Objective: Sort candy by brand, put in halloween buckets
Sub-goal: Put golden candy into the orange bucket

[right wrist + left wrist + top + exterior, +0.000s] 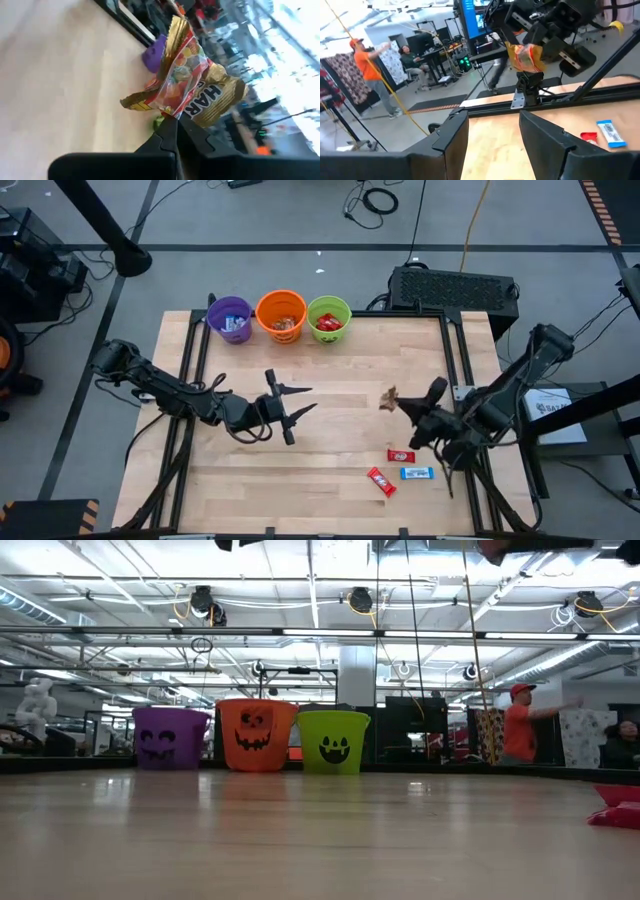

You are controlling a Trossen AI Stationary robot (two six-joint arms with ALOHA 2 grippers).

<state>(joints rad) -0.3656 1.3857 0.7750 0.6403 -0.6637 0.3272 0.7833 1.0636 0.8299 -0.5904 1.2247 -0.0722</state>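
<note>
At centre right of the high view, the right gripper [400, 402] is pinching a gold candy packet [389, 397] above the table [340, 370]. Left of centre, the left gripper [300, 401] is hovering with fingers apart, empty.

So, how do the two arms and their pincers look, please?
Both arms are dark, nearly black, built of slim jointed segments with bulkier housings at the joints. The left pincer has two long, thin, pointed black fingers. The right pincer is equally dark, its fingers flat and angular. No markings are legible.

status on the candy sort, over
Right end effector shut on gold gummy pack, raised over the table. Left end effector open, empty, mid-table. Three candies left near right arm. Path to buckets unobstructed.
</note>
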